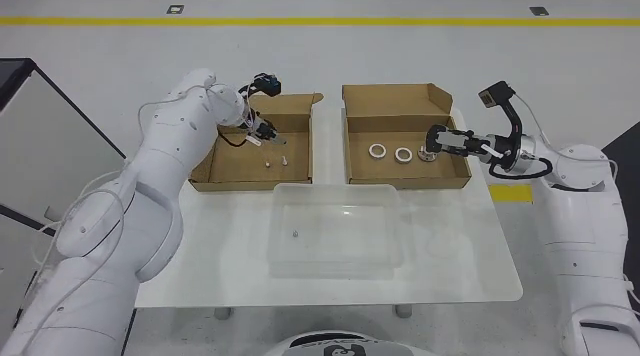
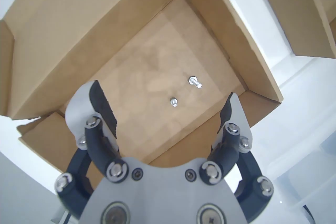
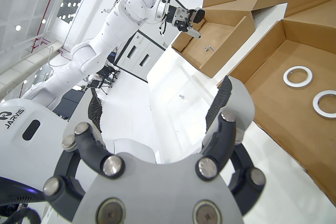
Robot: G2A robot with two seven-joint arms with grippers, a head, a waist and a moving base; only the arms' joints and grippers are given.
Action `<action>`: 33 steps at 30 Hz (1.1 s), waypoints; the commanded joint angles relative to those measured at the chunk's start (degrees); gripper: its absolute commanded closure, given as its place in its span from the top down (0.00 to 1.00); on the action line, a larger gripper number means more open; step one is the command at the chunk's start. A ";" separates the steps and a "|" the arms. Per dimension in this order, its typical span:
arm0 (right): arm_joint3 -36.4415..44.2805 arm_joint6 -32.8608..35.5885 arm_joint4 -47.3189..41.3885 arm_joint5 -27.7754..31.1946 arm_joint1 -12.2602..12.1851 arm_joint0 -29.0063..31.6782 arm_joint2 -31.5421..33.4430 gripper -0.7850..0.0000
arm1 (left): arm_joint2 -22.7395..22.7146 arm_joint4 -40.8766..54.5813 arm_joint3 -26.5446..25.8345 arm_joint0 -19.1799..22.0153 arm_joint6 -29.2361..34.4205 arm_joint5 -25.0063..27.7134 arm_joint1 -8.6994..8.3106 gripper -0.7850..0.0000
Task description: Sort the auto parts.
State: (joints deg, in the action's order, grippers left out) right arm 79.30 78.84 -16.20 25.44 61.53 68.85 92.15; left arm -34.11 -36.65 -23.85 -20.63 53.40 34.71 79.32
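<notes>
Two silver bolts (image 2: 194,82) (image 2: 173,101) lie on the floor of the left cardboard box (image 1: 235,164). My left gripper (image 2: 162,92) hangs open and empty just above them, and it is also seen in the top view (image 1: 272,138). Two white rings (image 3: 298,77) (image 3: 325,104) lie flat in the right cardboard box (image 1: 400,124). My right gripper (image 3: 160,87) is open with nothing in it, over the right end of that box (image 1: 432,144). One more bolt (image 1: 296,233) lies in the clear plastic bin (image 1: 345,189).
Both boxes stand side by side at the back of the white table (image 1: 460,256), flaps open, with the bin in front of them. A light grey cabinet (image 1: 30,116) stands off the table's left side.
</notes>
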 commanded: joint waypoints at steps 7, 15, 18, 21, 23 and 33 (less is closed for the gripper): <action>0.00 0.00 0.00 0.00 0.00 0.00 0.00 1.00 | -7.00 -0.86 -24.57 -8.94 4.87 -0.84 -7.31 1.00; 0.00 0.00 0.00 0.00 0.00 0.00 0.00 1.00 | -22.77 -1.31 -58.48 -27.91 14.62 -3.13 -15.96 1.00; 0.00 0.00 0.00 0.00 0.00 0.00 0.00 1.00 | -26.41 -0.96 -65.17 -32.74 16.61 -1.78 -17.55 1.00; 0.00 0.00 0.00 0.00 0.00 0.00 0.00 1.00 | -27.46 -1.51 -69.78 -35.83 17.22 -1.04 -18.57 1.00; 0.00 0.00 0.00 0.00 0.00 0.00 0.00 1.00 | -26.62 -2.40 -72.40 -37.21 16.89 -0.72 -19.23 1.00; 0.00 0.00 0.00 0.00 0.00 0.00 0.00 1.00 | -14.59 -0.13 -77.53 -35.42 16.31 -0.12 -24.10 1.00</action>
State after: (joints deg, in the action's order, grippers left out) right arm 79.30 78.84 -16.20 25.44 61.53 68.85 92.15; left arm -50.19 -37.89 -101.27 -56.70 69.73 34.57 55.75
